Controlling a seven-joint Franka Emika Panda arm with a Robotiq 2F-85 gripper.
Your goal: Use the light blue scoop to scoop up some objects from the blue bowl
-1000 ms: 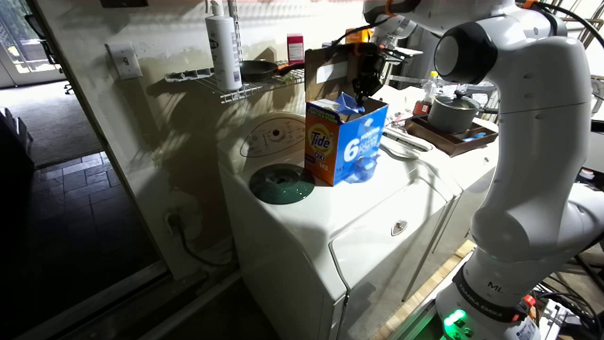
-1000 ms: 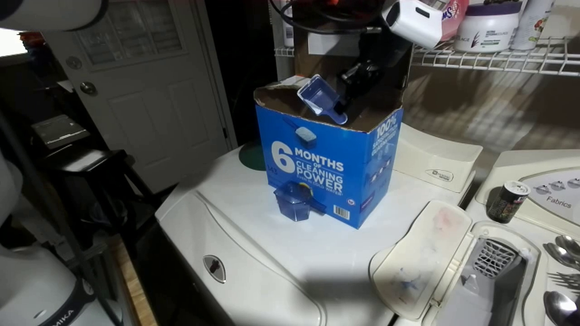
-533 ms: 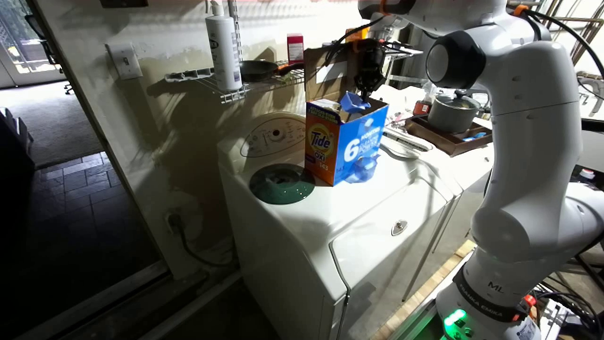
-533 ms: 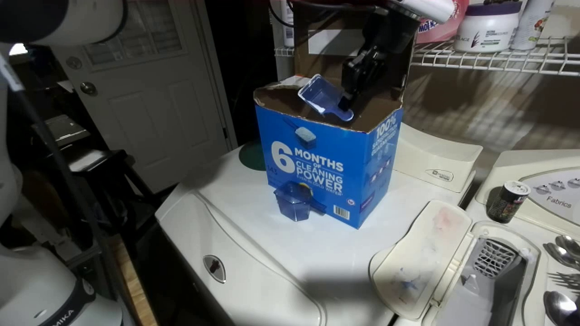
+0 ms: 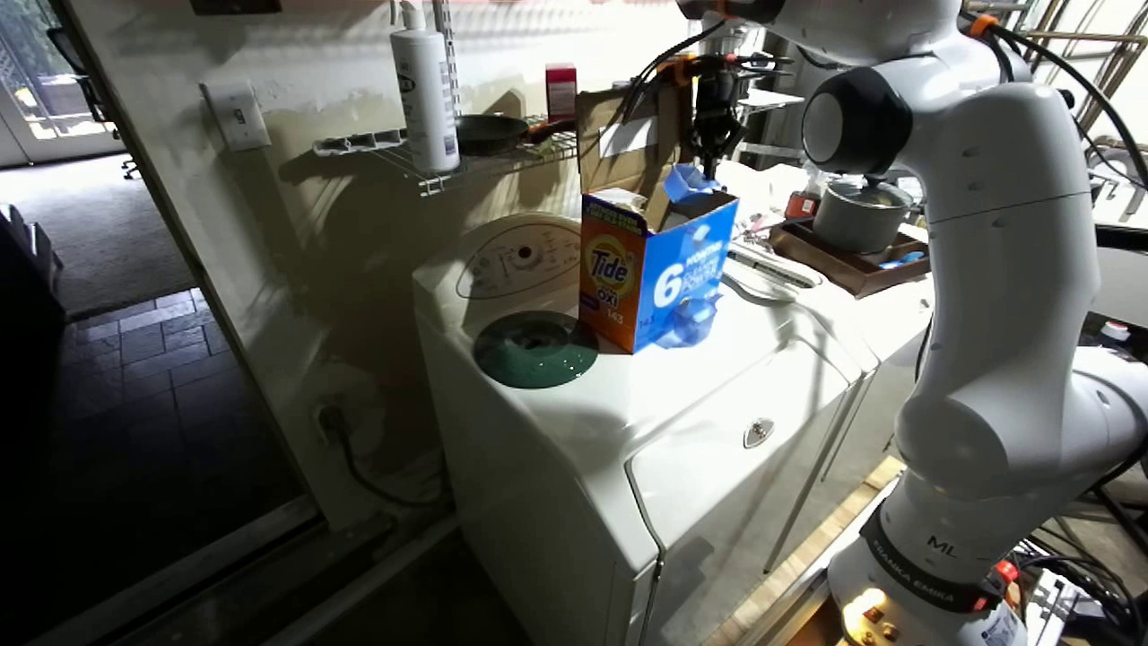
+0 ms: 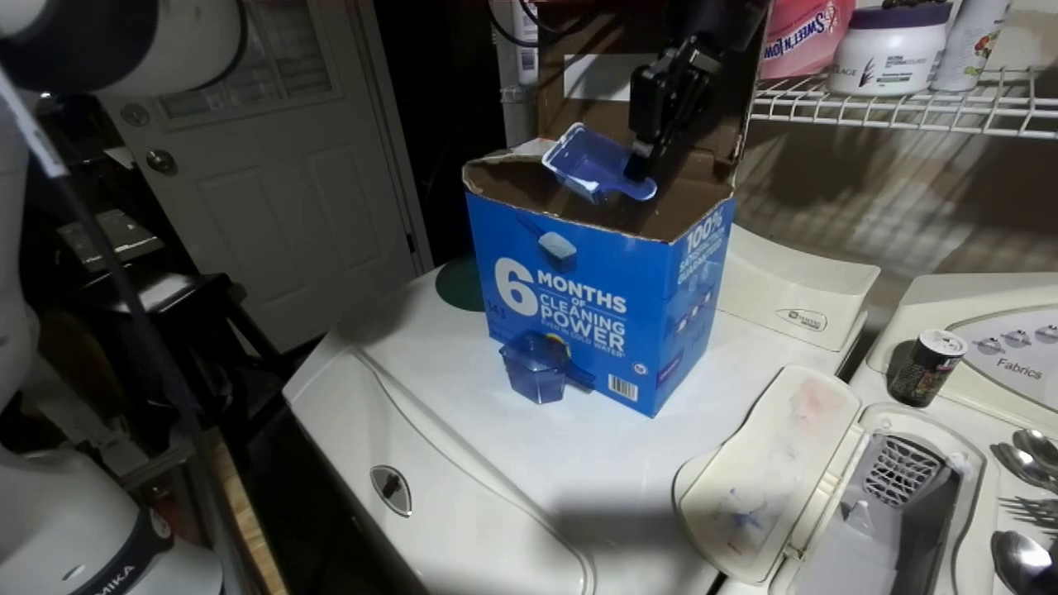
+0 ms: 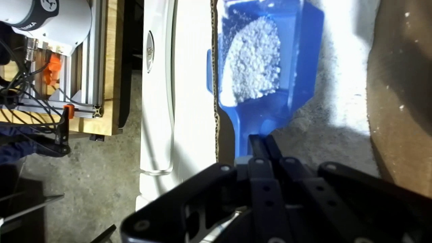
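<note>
Jaws grip the blue scoop (image 6: 600, 165) by its handle (white powder (image 7: 254, 60) aboard) over the open detergent box (image 6: 603, 285), cup pointing away from the jaws, long axis roughly parallel to the box's blue wall.

Strong light throws shadows over a pale wall (image 5: 305, 117) bearing a wire shelf (image 5: 538, 152). Dark tiles (image 5: 175, 336) meet carpet (image 5: 90, 233), with bright glass (image 5: 45, 76) beyond. In an exterior view, a paned door (image 6: 281, 173) stands behind what looks like a stool (image 6: 169, 293), in gloom. The wrist view shows grey concrete (image 7: 94, 175).
</note>
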